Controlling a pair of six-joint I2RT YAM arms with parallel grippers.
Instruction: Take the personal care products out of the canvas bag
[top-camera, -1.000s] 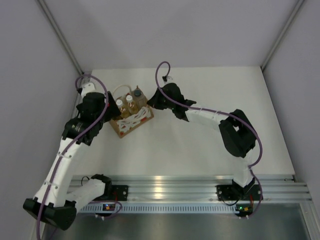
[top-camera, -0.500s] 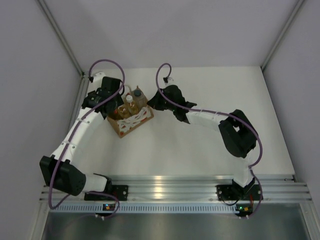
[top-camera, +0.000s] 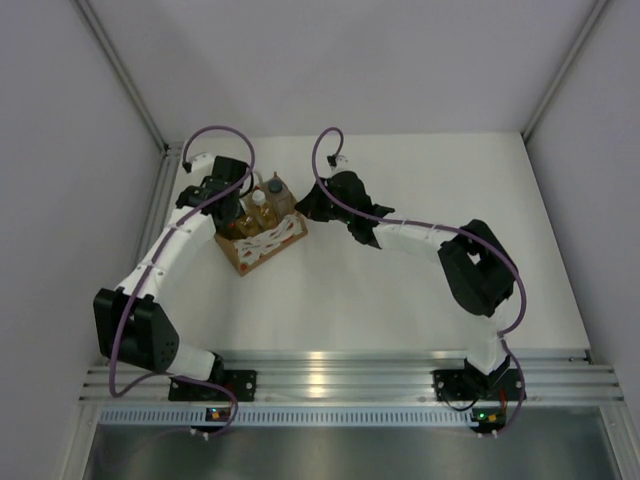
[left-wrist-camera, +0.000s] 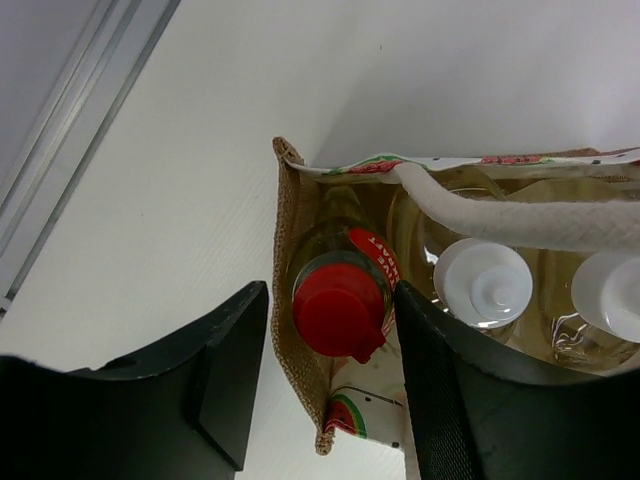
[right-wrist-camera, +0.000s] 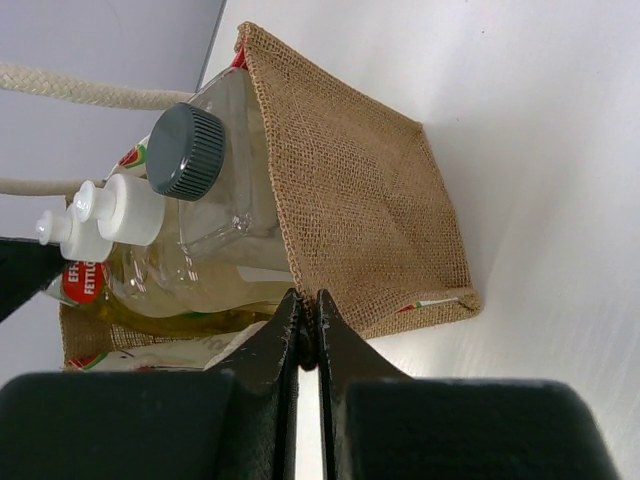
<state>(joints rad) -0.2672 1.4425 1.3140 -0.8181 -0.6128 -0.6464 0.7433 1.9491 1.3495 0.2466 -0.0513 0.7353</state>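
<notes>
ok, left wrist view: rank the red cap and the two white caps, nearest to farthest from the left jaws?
1. red cap: between the jaws, in the canvas bag corner.
2. middle white cap: mid-picture, beside the red one.
3. right-edge white cap: cut off by the picture's right edge.

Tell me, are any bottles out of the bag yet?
None out: all four bottles sit inside the canvas bag. The right gripper pinches the bag's rim; the open left gripper straddles the red-capped bottle. All four are left to lift out.
</notes>
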